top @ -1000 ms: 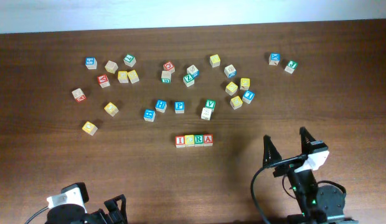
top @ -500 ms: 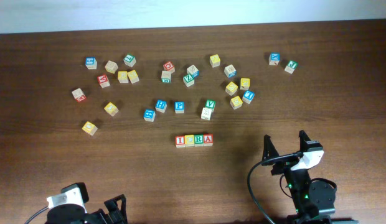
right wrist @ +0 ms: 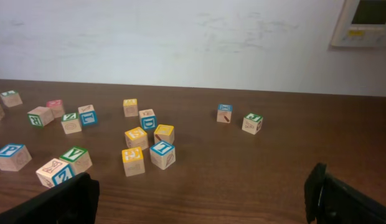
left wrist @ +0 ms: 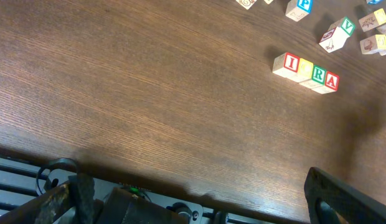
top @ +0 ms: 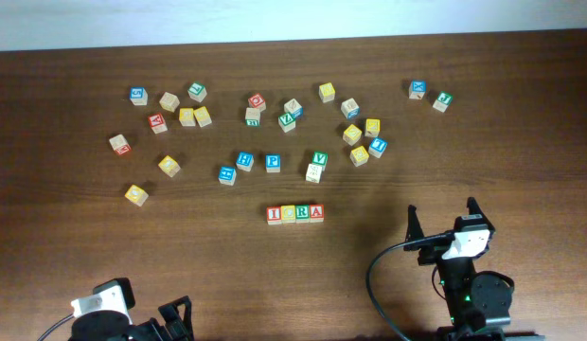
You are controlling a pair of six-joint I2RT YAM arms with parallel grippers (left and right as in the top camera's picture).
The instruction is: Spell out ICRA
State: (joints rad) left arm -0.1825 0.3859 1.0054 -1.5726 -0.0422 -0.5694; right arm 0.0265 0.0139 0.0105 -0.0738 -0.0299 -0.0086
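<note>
My right gripper (top: 443, 223) hangs near the bench's (top: 76, 256) front edge, toward the right corner, with its fingers spread wide and nothing between them. My left gripper (left wrist: 196, 183) is raised at the front edge near the left corner, fingers also apart and empty.

Out from there, in the middle of the bench and a little nearer the front edge than the back, lies the row of four blocks (top: 295, 213). They touch side by side in a straight line parallel to the front edge. I read a red I, a yellow block whose letter is too small to make out for certain but looks like C, then a green R and a red A.

The loose blocks (top: 273, 162) are scattered beyond the row toward the back edge, well apart from it, and none crowds the word.

I judge the spelling done. Nothing is left to pick or place; at most the row could be nudged straighter.
</note>
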